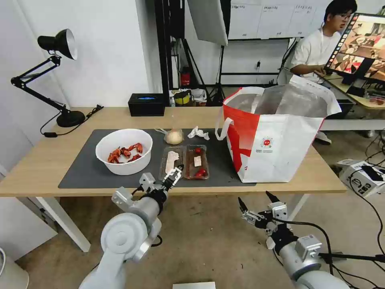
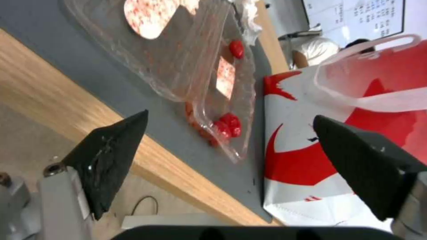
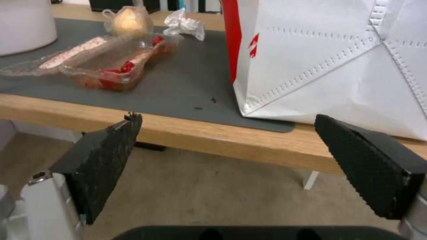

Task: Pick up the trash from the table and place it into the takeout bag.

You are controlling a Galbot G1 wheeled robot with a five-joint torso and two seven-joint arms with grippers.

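Fingers of my left gripper (image 1: 175,173) gape wide at the front edge of the light-wood table (image 1: 40,160), just before the clear hinged plastic tray with red scraps (image 1: 185,161). In front of that edge, my right gripper (image 1: 256,206) hangs with its fingers spread, near the large white and red non-woven takeout bag (image 1: 280,136) at the table's right end.

Right gripper (image 3: 227,133): fingers spread wide, in front of the table (image 3: 186,133) edge. Beyond the fingertips, the clear hinged tray (image 3: 111,65) with red scraps lies open on the grey mat (image 3: 186,83); the takeout bag (image 3: 338,60) stands beside it.
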